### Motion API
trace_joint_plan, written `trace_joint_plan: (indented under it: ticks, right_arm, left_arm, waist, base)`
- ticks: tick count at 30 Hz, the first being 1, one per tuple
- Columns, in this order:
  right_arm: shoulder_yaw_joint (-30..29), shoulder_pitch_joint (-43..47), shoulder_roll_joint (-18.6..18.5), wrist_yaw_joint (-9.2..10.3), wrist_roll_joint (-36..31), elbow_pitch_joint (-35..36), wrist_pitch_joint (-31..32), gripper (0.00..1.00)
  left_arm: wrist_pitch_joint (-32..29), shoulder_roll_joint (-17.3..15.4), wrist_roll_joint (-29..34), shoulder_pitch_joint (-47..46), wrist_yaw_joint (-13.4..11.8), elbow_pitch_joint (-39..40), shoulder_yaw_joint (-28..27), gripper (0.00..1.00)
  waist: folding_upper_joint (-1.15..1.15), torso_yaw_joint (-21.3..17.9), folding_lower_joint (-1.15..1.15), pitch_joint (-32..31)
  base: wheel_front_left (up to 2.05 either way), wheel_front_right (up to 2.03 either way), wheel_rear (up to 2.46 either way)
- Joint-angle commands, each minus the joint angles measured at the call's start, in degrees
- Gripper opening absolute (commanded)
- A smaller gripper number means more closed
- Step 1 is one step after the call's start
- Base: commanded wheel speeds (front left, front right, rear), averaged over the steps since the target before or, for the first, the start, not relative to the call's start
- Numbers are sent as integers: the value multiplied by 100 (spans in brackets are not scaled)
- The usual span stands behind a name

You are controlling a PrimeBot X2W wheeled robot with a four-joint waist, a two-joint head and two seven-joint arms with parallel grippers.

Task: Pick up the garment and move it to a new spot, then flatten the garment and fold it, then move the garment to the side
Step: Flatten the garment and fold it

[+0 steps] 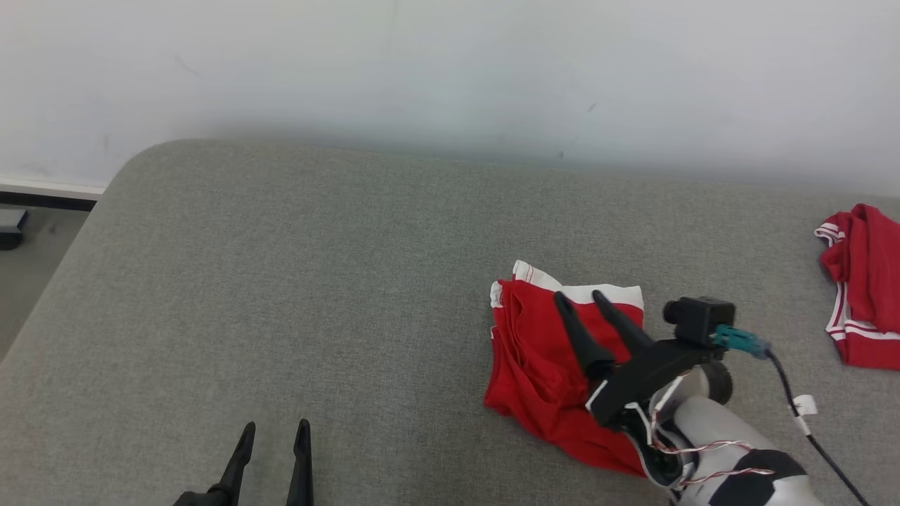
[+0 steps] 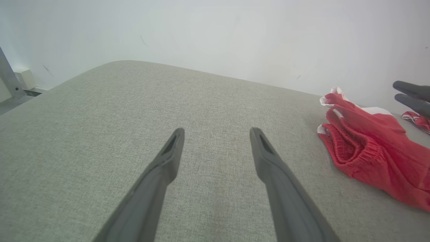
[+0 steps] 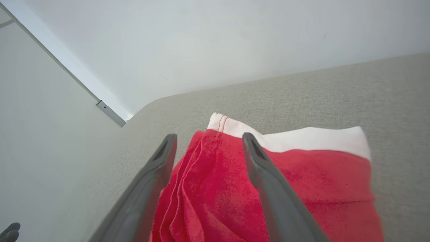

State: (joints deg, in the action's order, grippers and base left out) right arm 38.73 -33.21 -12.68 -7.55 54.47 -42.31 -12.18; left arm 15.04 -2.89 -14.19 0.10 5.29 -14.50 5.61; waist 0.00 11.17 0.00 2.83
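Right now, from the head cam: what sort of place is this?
Likely an indoor garment-folding setup: a grey upholstered surface, bed or cushion, against a plain white wall, with a red garment and a second red garment on it.

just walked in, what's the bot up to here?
The right gripper is open just over a red garment with white trim, fingers apart near the white band, nothing pinched. The garment lies bunched, not flat, on the grey cushion. The left gripper is open too, over bare cushion to the robot's left, away from the cloth. A second red garment lies at the far right edge. The fold doesn't look finished.
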Motion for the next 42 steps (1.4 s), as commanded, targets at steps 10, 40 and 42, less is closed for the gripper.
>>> trace_joint_plan:
  ticks: [10,40,42]
  right_arm:
    - [-1003,591,-878,13,-534,667,-305,100]
    - [-540,1086,76,13,-1343,-214,-300,0]
    - [-415,1115,168,13,-1275,-135,-300,0]
  left_arm:
    - [7,4,76,154,16,94,-137,100]
    - [7,4,220,97,-6,6,-137,100]
    - [7,3,223,94,0,-5,-125,100]
  waist:
    - [0,-150,0,-47]
    - [0,477,0,12]
    - [0,490,0,2]
  base:
    - [0,0,0]
    - [0,0,0]
    - [0,0,0]
